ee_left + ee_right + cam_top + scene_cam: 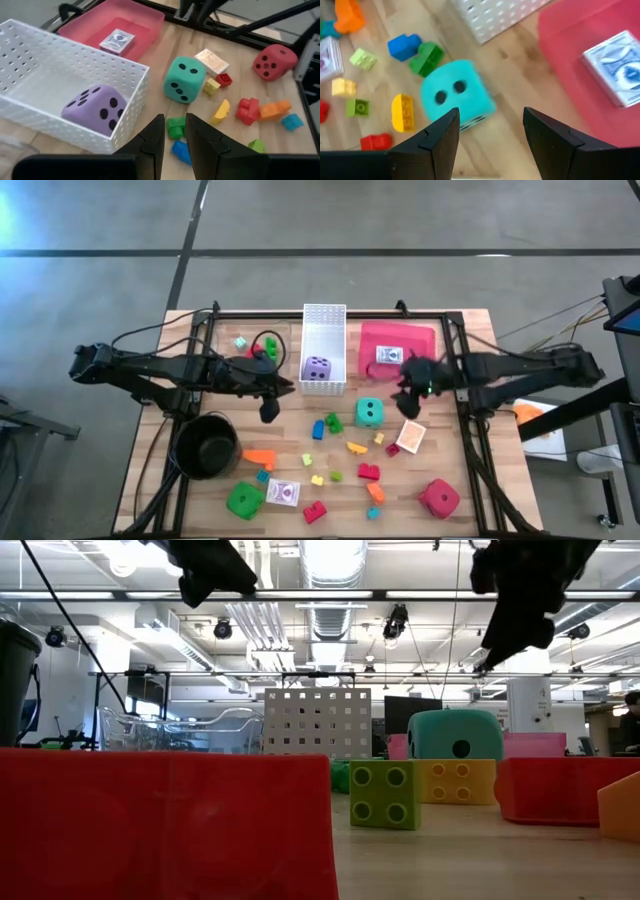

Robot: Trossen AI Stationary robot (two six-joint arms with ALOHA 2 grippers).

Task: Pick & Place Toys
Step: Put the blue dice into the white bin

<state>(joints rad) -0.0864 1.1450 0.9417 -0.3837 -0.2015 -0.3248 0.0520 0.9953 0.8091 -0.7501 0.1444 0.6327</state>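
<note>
1. Toys lie spread over the wooden table; two are already sorted: a purple die sits inside the white perforated basket, and a card pack lies flat in the red tray.

2. I see my right gripper above the table with its fingers apart and nothing between them. Below the gap is the teal die, which stands just beside the tray's near edge. I judge the gripper is placed so to come down over this die.

3. My left gripper hangs near the basket's front corner. Its fingers are almost together, only a thin slit between them, and they hold nothing. I think it waits there because the purple die is already in.

4. Green brick and blue brick lie touching each other just beyond the left fingers, so they can be its next pick.

5. Farther toward the table's front lie a red die, a green die, a second card pack and a third one, with small bricks between them. The round black pot stands at the left side.

6. Most of the sorting is, in my judgement, not yet done.
</note>
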